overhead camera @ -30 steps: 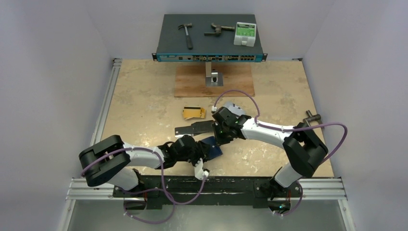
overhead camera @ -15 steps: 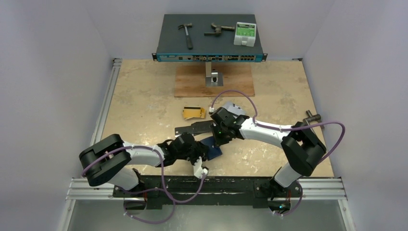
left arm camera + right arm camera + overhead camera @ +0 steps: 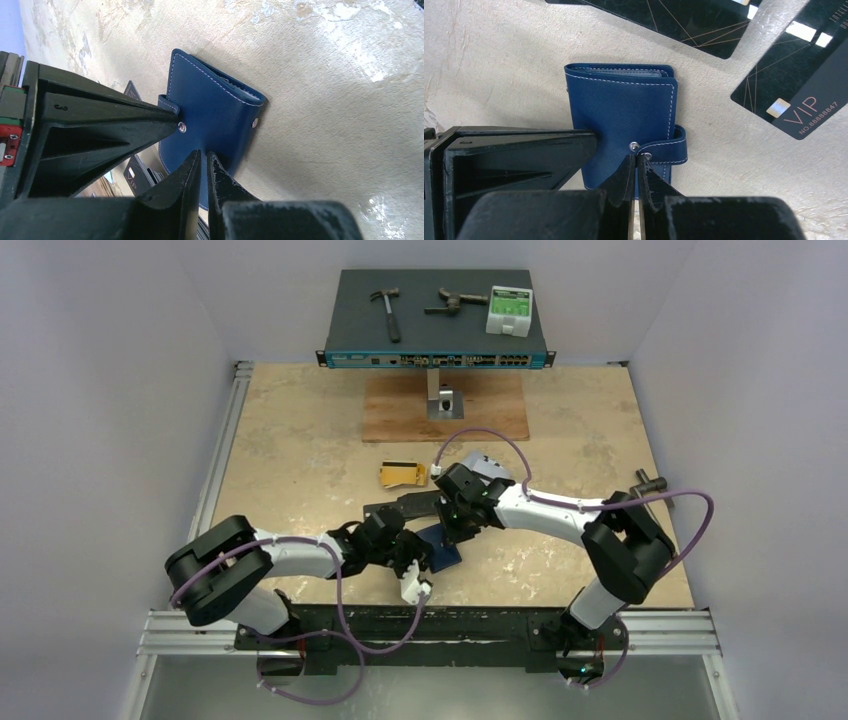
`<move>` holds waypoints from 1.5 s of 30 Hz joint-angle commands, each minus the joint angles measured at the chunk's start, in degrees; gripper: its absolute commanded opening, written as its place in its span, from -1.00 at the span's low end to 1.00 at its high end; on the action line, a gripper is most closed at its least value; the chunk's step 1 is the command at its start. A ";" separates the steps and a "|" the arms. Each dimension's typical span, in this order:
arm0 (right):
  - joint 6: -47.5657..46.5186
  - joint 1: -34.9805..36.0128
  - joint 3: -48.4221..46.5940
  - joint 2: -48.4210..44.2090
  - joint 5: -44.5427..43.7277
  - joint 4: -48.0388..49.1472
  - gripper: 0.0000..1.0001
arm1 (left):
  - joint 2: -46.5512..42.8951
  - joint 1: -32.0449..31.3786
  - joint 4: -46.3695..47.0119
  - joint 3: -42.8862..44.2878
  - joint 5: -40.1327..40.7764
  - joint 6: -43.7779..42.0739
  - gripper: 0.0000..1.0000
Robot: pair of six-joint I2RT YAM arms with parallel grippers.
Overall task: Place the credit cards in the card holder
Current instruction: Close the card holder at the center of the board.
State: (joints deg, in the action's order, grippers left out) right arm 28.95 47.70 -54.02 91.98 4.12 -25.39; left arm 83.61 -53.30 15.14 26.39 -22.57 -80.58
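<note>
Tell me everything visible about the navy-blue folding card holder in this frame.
The navy-blue folding card holder looks like smooth leather with pale edge stitching. Folded shut, it lies flat on the beige stone-look table, grey sleeves showing at one edge. A strap tab with a metal snap stud wraps one side. The nearly closed fingertips of the left hand and the shut right hand sit at it; whether either grips it is unclear.
</note>
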 commanded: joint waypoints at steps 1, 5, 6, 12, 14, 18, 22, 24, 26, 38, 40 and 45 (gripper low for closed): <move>-1.47 0.70 -2.10 1.44 1.54 -1.71 -1.00 | 1.28 0.92 -5.94 1.29 -2.88 0.22 -0.82; -1.25 1.12 -2.42 2.03 1.56 -1.51 -1.00 | 1.47 1.42 -6.42 1.12 -3.25 -0.51 -0.83; -1.26 1.13 -2.61 2.20 1.51 -1.51 -1.00 | 1.51 1.51 -6.64 1.18 -3.34 -0.59 -0.83; -1.42 1.12 -3.68 2.82 0.59 -1.45 -1.00 | 1.38 1.53 -8.00 1.13 -3.62 -0.90 -0.83; -1.50 1.16 -4.10 3.20 0.39 -1.43 -1.00 | 1.30 1.49 -8.38 1.20 -3.62 -0.86 -0.83; -0.91 1.16 -4.51 3.32 0.59 -0.89 -1.00 | 1.29 1.53 -9.58 1.30 -3.84 -0.98 -0.84; -1.08 1.15 -4.95 3.92 0.09 -0.86 -1.00 | 1.58 1.49 -10.08 1.08 -3.75 -2.01 -0.85; -1.05 1.12 -4.98 4.23 0.01 -0.86 -1.00 | 1.63 1.51 -10.40 1.13 -3.84 -2.14 -0.86; -0.52 1.16 -4.95 4.26 0.13 -0.72 -1.00 | 1.72 1.48 -10.93 1.35 -3.87 -2.23 -0.87; 1.33 0.31 -5.14 3.17 -3.46 -1.49 -1.00 | 2.67 1.53 -13.40 2.09 -3.77 -2.78 -0.92; 1.48 0.18 -5.30 2.91 -3.59 -1.57 -1.00 | 2.72 1.53 -13.82 2.24 -3.79 -2.87 -0.92; 1.23 0.18 -6.62 3.93 -3.77 -2.27 -1.00 | 2.70 1.51 -14.41 2.44 -3.97 -3.14 -0.93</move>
State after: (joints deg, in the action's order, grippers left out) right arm 29.93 48.31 -58.04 95.22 2.44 -27.86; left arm 84.33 -52.12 8.40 29.19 -25.12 -83.66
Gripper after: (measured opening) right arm 0.004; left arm 0.038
